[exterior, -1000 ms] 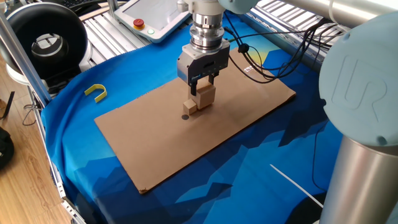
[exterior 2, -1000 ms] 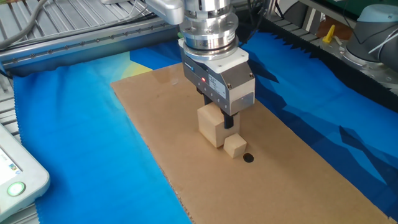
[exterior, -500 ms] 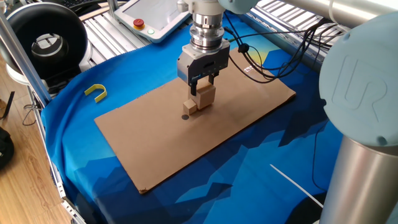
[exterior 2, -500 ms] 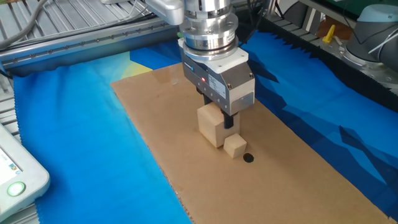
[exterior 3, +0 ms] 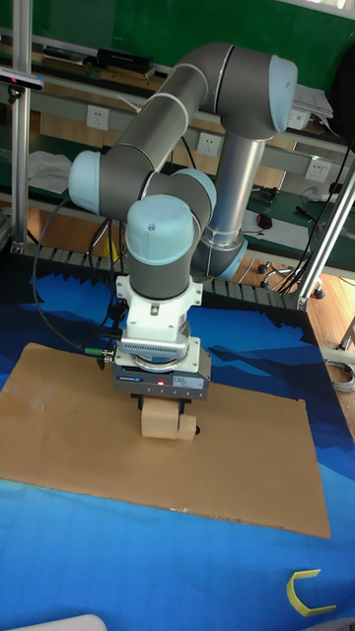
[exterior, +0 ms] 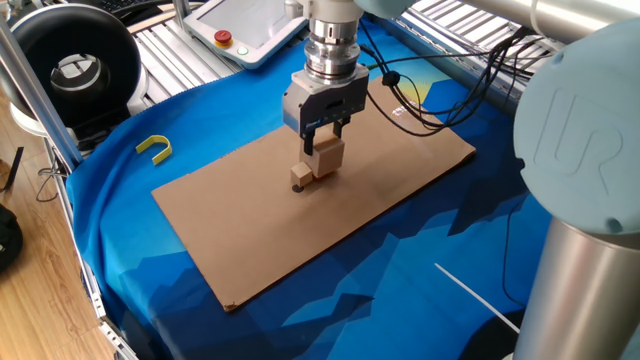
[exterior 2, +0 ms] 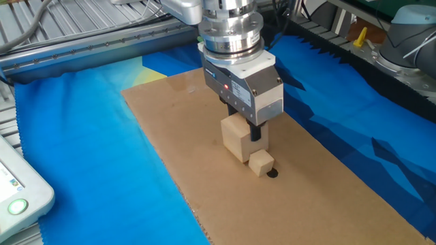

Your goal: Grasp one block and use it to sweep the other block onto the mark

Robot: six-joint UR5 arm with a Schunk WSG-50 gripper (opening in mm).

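My gripper (exterior: 320, 138) points straight down and is shut on the larger light-brown block (exterior: 326, 157), which rests on the brown cardboard sheet (exterior: 350, 215). The tiny tan cube (exterior: 300, 177) touches that block's side. It sits partly over the dark round mark (exterior 2: 273, 173), of which only an edge shows. The other fixed view shows the gripper (exterior 2: 244, 126), the large block (exterior 2: 236, 139) and the tiny cube (exterior 2: 260, 162) in a row. In the tall view the block (exterior 3: 156, 423) and cube (exterior 3: 184, 427) sit under the gripper (exterior 3: 163, 400).
The cardboard lies on a blue cloth (exterior: 130, 230). A yellow U-shaped piece (exterior: 154, 148) lies left of the sheet. A teach pendant (exterior: 245, 30) and a black round device (exterior: 75, 65) stand at the back. Cables (exterior: 430, 100) hang behind the gripper; the arm's base (exterior: 590, 200) fills the right.
The gripper slid a little toward the mark with the large block in it. The tiny cube was pushed along and now covers part of the dark dot.
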